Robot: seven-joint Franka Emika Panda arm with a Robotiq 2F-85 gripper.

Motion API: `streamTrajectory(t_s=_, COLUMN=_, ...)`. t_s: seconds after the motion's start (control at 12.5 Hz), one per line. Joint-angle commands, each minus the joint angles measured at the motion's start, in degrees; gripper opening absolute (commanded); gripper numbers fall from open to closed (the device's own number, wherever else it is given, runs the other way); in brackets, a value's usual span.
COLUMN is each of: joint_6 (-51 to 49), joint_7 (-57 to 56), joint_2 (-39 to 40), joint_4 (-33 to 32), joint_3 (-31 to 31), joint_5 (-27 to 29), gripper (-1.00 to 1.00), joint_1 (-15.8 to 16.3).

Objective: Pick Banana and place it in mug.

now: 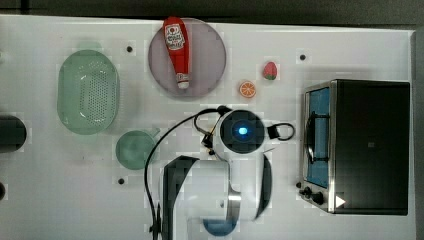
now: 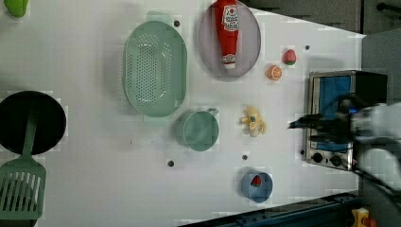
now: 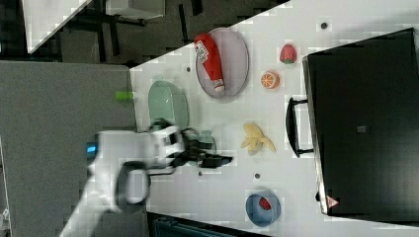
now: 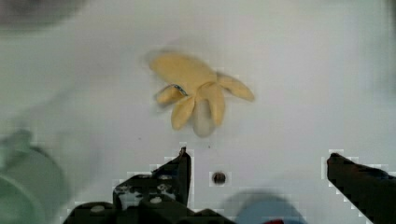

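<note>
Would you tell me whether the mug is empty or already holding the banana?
Empty. The mug shows only its teal inside, and the banana lies on the table beside it.

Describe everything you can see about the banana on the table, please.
The banana is a small pale yellow toy that looks like soft plastic, half peeled: several peel strips spread out around a paler, cream tip. It lies flat on the white table, touching nothing else. In the left view it is to the right of the green mug, with a gap between them.
</note>
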Motion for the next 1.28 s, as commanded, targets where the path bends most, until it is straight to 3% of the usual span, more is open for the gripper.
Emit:
streamTrajectory(t_s=0.08, joint_6=7.6, joint_7=-13.0, joint_2=1.6, joint_4=-1.2, joint_3=0.2, joint_5=-0.2, gripper=1.00, joint_1=0.6)
streamTrajectory(t_s=0.32, joint_6=12.9, joint_7=-18.5, joint_2=8.5, joint_4=-2.0, joint_3=0.1, joint_5=-0.2, gripper=1.00, joint_1=0.5)
streamTrajectory(t_s=0.96, joint_6=28.1, joint_7=-18.5, joint_2=20.9, joint_4=-2.5, joint_3=0.1, joint_5=-0.1, gripper=1.00, joint_1=0.2)
streamTrajectory(t_s=1.04, joint_6=29.3, joint_7=-18.5, joint_2=21.3, joint_4=-2.7, joint_3=0.2, joint_5=-0.1, gripper=0.93, joint_1=0.2)
streamTrajectory(t_s=1.28, joint_6=30.7, joint_7=-18.2, joint_2=21.4, joint_4=-3.1, joint_3=0.2, joint_5=-0.1, gripper=0.16, joint_1=0.2)
